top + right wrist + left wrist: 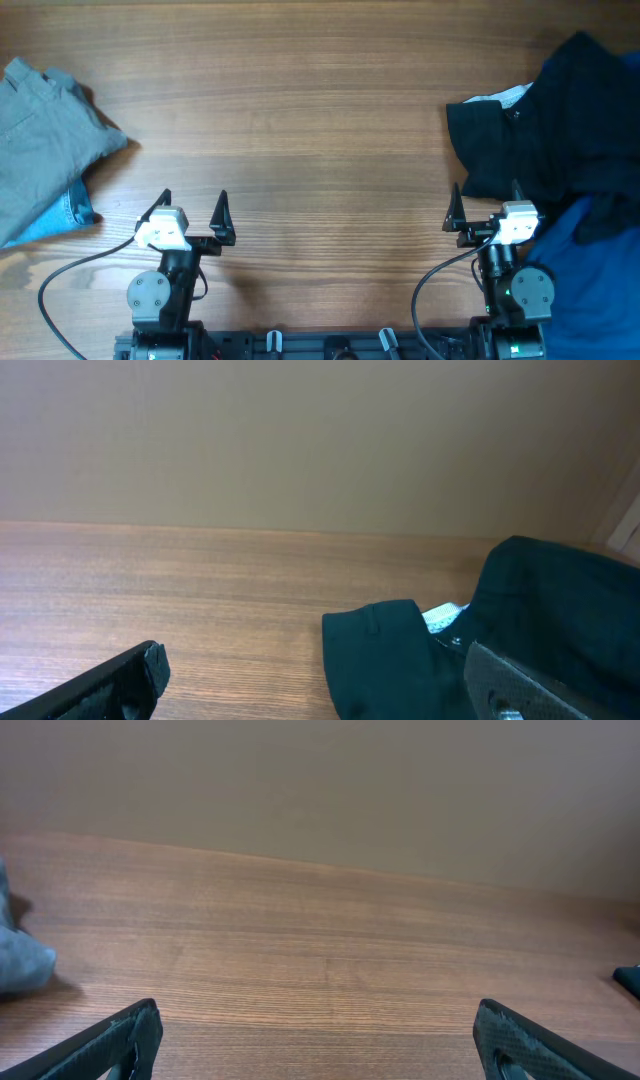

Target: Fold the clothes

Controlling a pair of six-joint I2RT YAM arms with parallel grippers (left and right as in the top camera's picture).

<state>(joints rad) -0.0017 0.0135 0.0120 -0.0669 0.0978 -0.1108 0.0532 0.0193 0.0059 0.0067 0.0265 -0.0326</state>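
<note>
A pile of dark clothes (560, 130) lies at the right of the table, with a blue garment (590, 270) at its near end. The dark garment also shows in the right wrist view (400, 660). A folded grey and blue denim garment (45, 150) lies at the far left; its edge shows in the left wrist view (20, 960). My left gripper (192, 212) is open and empty above bare wood near the front edge. My right gripper (485, 208) is open and empty, its right finger over the edge of the dark pile.
The wooden table (300, 130) stretches between the two piles. A plain wall (320, 780) rises behind the table's far edge. Both arm bases and cables sit at the front edge.
</note>
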